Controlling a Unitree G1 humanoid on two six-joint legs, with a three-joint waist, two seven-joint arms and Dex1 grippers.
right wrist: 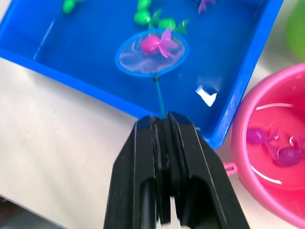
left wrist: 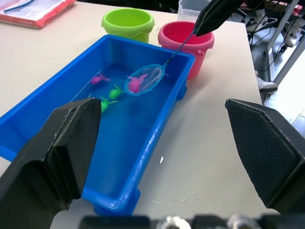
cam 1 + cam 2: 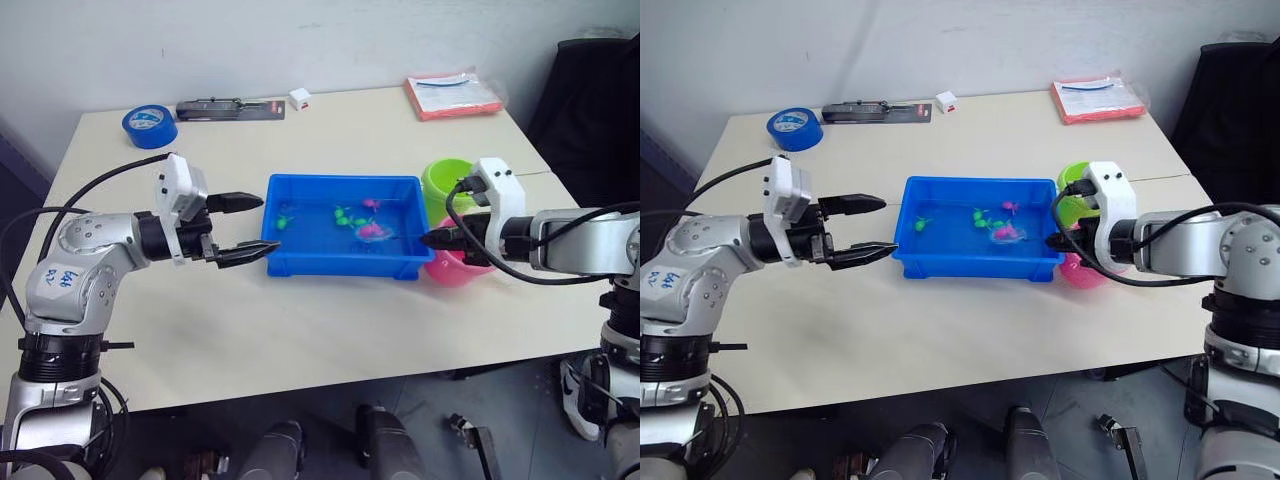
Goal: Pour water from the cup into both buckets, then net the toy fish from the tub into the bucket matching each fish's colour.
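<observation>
With right gripper (image 1: 162, 125) jaws pinching the net (image 1: 151, 53), pink fish (image 1: 157, 44) inside, over tub (image 2: 52, 95); left gripper (image 3: 243, 228) spread.

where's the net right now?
The net is over the tub, toward its pink-bucket end, with a pink fish in the hoop; the right gripper holds its stick.
</observation>
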